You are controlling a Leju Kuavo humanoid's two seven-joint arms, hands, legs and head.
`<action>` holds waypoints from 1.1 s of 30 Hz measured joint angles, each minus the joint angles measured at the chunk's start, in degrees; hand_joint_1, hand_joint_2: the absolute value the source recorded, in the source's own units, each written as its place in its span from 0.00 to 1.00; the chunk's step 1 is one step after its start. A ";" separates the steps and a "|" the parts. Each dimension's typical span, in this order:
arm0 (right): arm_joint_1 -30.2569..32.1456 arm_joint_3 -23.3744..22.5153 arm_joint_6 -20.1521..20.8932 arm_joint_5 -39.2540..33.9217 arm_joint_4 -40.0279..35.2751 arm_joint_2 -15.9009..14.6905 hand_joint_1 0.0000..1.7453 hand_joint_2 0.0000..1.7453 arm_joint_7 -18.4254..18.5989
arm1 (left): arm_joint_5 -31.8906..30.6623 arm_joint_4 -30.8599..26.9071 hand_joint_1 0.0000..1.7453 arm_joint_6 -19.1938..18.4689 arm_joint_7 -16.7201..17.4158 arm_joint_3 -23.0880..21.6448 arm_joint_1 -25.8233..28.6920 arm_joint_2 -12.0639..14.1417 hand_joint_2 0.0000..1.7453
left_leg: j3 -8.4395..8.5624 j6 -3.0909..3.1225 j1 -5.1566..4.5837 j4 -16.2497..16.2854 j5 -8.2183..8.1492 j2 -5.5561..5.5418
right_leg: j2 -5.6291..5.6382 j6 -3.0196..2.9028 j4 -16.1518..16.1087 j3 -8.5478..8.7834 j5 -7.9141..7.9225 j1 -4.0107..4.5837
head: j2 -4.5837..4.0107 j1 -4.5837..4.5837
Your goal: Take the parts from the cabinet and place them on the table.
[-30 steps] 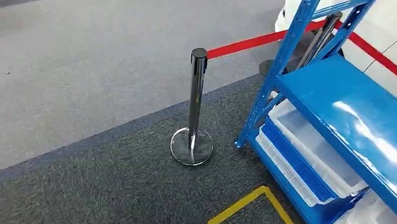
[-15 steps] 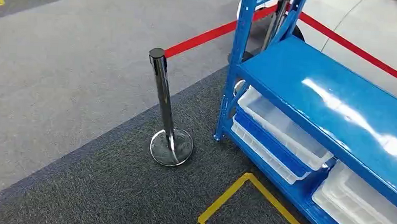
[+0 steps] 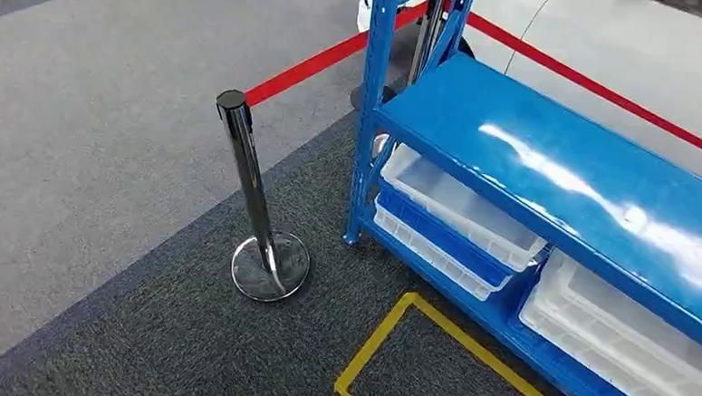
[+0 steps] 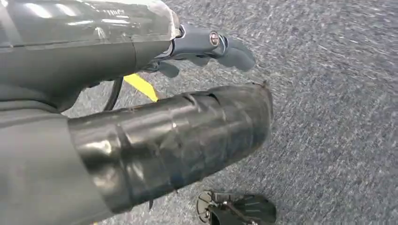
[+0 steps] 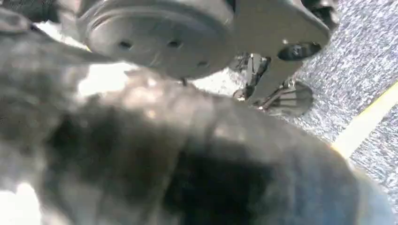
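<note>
While parts probably sit in the clear plastic bins (image 3: 460,204) on the blue metal shelving cabinet (image 3: 549,163), step is approach; next, a reach. Left hand (image 4: 206,47) hangs, fingers released; right hand's fingers: cannot tell.

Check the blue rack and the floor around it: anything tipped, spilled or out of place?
Nothing stands out. The white bins sit squarely on the blue rack's lower level, the chrome post stands upright on its base, and the carpet shows no spill.

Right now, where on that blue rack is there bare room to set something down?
The blue shelf top is bare from its corner upright rightward. The level below is crowded: stacked clear bins and another bin fill it.
</note>
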 joint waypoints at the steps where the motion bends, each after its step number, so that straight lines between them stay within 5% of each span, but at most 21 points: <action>1: -0.05 0.00 -0.02 0.00 0.00 0.00 0.00 0.00 0.00 | 0.00 0.00 0.00 0.00 -0.09 0.02 0.12 0.00 0.00 | -0.05 0.10 -0.14 0.01 -0.07 0.90 | -0.18 0.17 4.83 -2.26 -2.16 -0.10 | 0.00 -0.02; 2: -0.04 0.00 -0.02 0.02 0.00 0.00 0.00 0.00 0.02 | 0.00 0.00 0.00 0.02 -0.15 0.07 0.14 0.02 0.00 | -0.09 0.13 -0.18 0.03 -0.11 1.79 | -0.22 0.31 8.29 -3.86 -3.22 -0.17 | 0.00 -0.02; 4: 0.07 0.00 -0.04 0.09 0.00 0.00 0.00 0.00 0.04 | 0.02 0.00 0.00 0.02 -0.20 0.11 0.03 0.04 0.00 | 0.02 0.04 -0.20 0.04 -0.24 3.17 | -0.49 0.48 7.40 -3.25 -1.32 -0.24 | 0.00 0.00; 6: 0.13 -0.04 -0.04 0.17 0.00 -0.05 0.00 0.00 0.11 | 0.00 0.00 0.00 0.02 -0.24 0.11 -0.10 0.02 0.00 | 0.47 -0.20 -0.20 0.06 -0.56 4.45 | -1.84 0.19 -3.25 2.69 3.91 -0.20 | 0.00 0.00; 7: 0.06 -0.04 -0.04 0.17 0.00 -0.05 0.00 0.00 0.11 | 0.00 0.00 0.00 0.02 -0.24 0.11 -0.09 0.02 0.00 | 0.75 -0.50 -0.28 0.13 -0.76 4.98 | -4.02 -0.17 -8.17 5.39 5.17 -0.01 | 0.00 0.00; 8: -0.06 -0.04 -0.04 0.17 0.00 -0.05 0.00 0.00 0.11 | 0.00 0.00 0.00 0.02 -0.24 0.13 -0.09 0.02 0.00 | 0.82 -0.89 -0.76 0.24 -1.01 5.43 | -5.57 -0.89 -8.72 5.59 4.62 0.54 | 0.00 -0.04; 12: 0.03 -0.04 -0.02 0.20 0.00 -0.05 0.00 0.00 0.11 | 0.02 0.00 0.00 0.02 -0.33 0.15 -0.40 0.02 0.00 | 1.67 -2.15 -0.75 -0.08 -1.24 7.43 | -3.01 -2.14 -9.36 5.16 5.02 0.48 | 0.00 -0.09; 13: 0.07 -0.04 -0.02 0.20 0.00 -0.02 0.00 0.00 0.11 | 0.02 0.00 0.00 0.05 -0.33 0.15 -0.40 0.02 0.00 | 1.45 -2.48 -0.33 0.77 -2.21 5.53 | -2.39 -2.59 -9.73 5.59 5.39 0.03 | 0.00 -0.07; 15: -0.10 -0.04 -0.02 0.20 0.00 -0.05 0.00 0.00 0.13 | 0.02 0.00 0.00 0.04 -0.35 0.15 -0.26 0.02 0.00 | -1.57 -2.73 -0.30 7.29 -6.53 1.30 | -1.31 -3.09 -9.80 5.34 5.63 -0.09 | 0.00 -0.35; 17: -0.12 -0.04 -0.02 0.20 0.00 -0.05 0.00 0.00 0.13 | 0.00 0.00 0.00 0.05 -0.35 0.20 -0.13 0.04 0.00 | -6.00 -2.96 -0.28 16.62 -10.25 0.49 | 0.20 -3.19 -9.71 5.16 5.70 0.03 | 0.00 -0.37; 18: -0.07 -0.04 0.00 0.20 0.00 -0.05 0.00 0.00 0.13 | 0.02 0.00 0.00 0.05 -0.39 0.22 -0.07 0.04 0.00 | -7.05 -3.01 -0.28 18.52 -10.10 0.47 | 1.02 -3.19 -9.60 5.15 5.70 0.07 | 0.00 -0.37; 19: 0.00 -0.04 0.02 0.20 0.00 -0.05 0.00 0.00 0.13 | 0.04 0.00 0.00 0.05 -0.48 0.22 0.05 0.04 0.00 | -6.71 -2.92 -0.27 17.29 -8.29 0.44 | 1.91 -3.18 -9.42 5.17 5.66 0.07 | 0.00 -0.37; 21: -0.02 -0.04 0.20 0.20 0.00 -0.05 0.00 0.00 0.11 | 0.11 0.00 0.00 0.05 -0.87 0.22 0.02 0.04 0.00 | -3.03 -2.56 -0.23 8.35 -2.49 -0.33 | 3.68 -2.96 -8.94 5.18 5.47 0.00 | 0.00 -0.37; 22: -0.05 -0.04 0.18 0.20 0.00 -0.05 0.00 0.00 0.11 | 0.11 0.00 0.00 0.05 -0.94 0.24 -0.02 0.04 0.00 | -0.94 -2.31 -0.15 3.20 -0.03 -2.25 | 4.38 -2.75 -8.67 5.06 5.32 -0.04 | 0.00 -0.37; 23: -0.11 -0.04 0.20 0.20 0.00 -0.05 0.00 0.00 0.11 | 0.13 0.00 0.00 0.02 -0.94 0.26 0.08 0.11 0.00 | -0.38 -2.01 -0.07 1.77 -1.12 -4.77 | 4.72 -2.49 -8.41 4.81 5.22 0.20 | 0.00 -0.33; 27: 0.18 -0.04 0.20 0.28 0.00 -0.05 0.00 0.00 0.11 | 0.11 0.00 0.00 -0.02 -1.20 0.26 -0.27 0.09 0.00 | -0.20 -1.30 -0.15 0.94 -0.63 -3.00 | 7.17 -0.91 -8.57 3.78 5.90 0.02 | 0.00 -0.33; 28: 0.18 -0.04 0.17 0.33 0.00 -0.18 0.00 0.00 0.11 | 0.13 0.00 0.00 -0.02 -1.27 0.28 -0.24 -0.07 0.00 | -0.04 -0.63 0.32 0.38 -0.18 -1.95 | 5.45 -0.85 -7.87 3.75 5.39 -0.12 | 0.00 -0.37; 29: 0.14 -0.05 0.17 0.33 0.00 -0.18 0.00 0.00 0.11 | 0.07 0.00 0.00 -0.06 -1.42 0.28 -0.21 -0.11 0.00 | -0.04 -0.28 0.27 0.18 -0.09 -1.39 | 2.41 -0.74 -6.13 2.92 3.97 0.28 | 0.00 -0.09; 30: 0.05 -0.05 0.16 0.33 0.00 -0.18 0.00 0.00 0.09 | 0.02 0.00 0.00 -0.08 -1.55 0.28 -0.16 -0.11 0.00 | -0.10 -0.06 0.19 0.18 -0.10 -0.69 | 0.79 -0.54 -2.63 1.14 1.77 0.30 | 0.00 -0.04; 32: -0.11 -0.04 0.17 0.33 0.00 -0.18 0.00 0.00 0.09 | -0.02 0.00 0.00 -0.15 -1.73 0.28 0.10 -0.11 0.00 | -0.20 0.02 0.03 0.21 -0.20 1.15 | -0.17 -0.11 6.43 -3.17 -2.30 0.07 | 0.00 -0.04; 33: -0.09 -0.07 0.18 0.33 0.00 -0.18 0.00 0.00 0.07 | -0.02 0.00 0.00 -0.17 -1.75 0.28 0.12 -0.11 0.00 | -0.23 0.02 0.01 0.25 -0.24 2.07 | -0.25 0.02 8.96 -4.35 -2.79 -0.06 | 0.00 -0.04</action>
